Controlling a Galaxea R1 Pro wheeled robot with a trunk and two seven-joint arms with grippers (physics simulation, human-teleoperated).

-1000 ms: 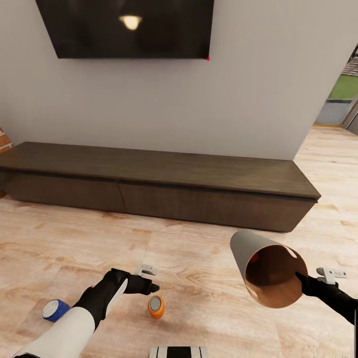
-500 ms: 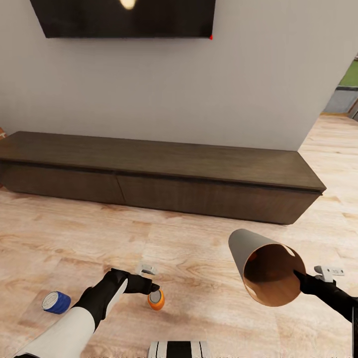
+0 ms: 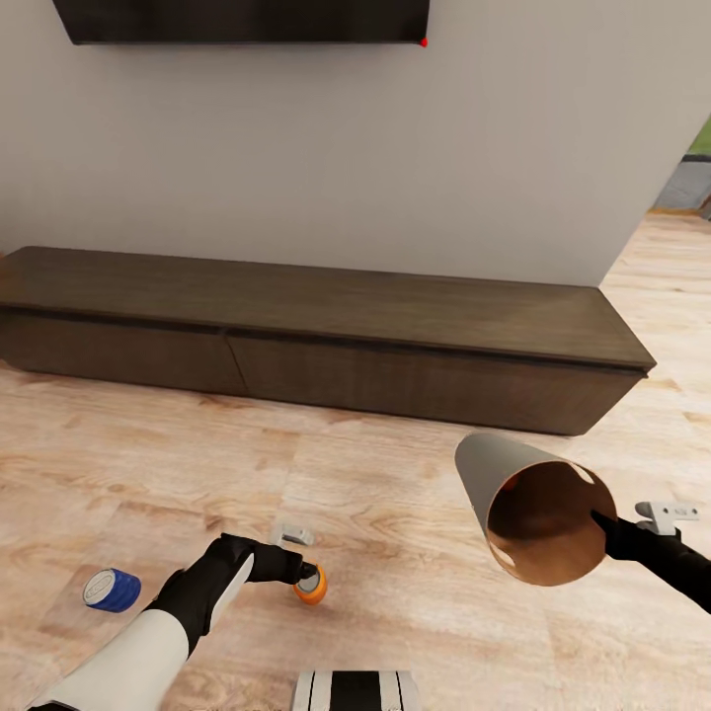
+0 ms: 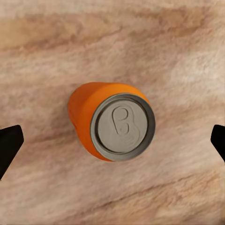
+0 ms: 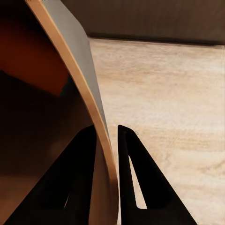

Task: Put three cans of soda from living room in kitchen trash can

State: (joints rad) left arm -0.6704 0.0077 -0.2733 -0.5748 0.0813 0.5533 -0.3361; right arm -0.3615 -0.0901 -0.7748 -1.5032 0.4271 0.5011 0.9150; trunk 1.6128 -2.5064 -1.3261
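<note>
Left claw closes in over the orange soda can

The left claw (image 3: 308, 571) has come down, spread wide astride the soda can (image 4: 111, 122) on the floor; the right claw (image 5: 108, 140) keeps pinching the trash can (image 3: 533, 509) rim, apparently airborne.

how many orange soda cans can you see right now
1. The orange can lies on the wood floor below the left claw, whose fingers are spread wide either side of it. Others may be out of view.

I see an orange soda can (image 4: 110, 122) on the wood floor (image 4: 178, 51), grey top facing me. My left gripper's fingertips (image 4: 9, 147) sit wide apart, clear of it.
</note>
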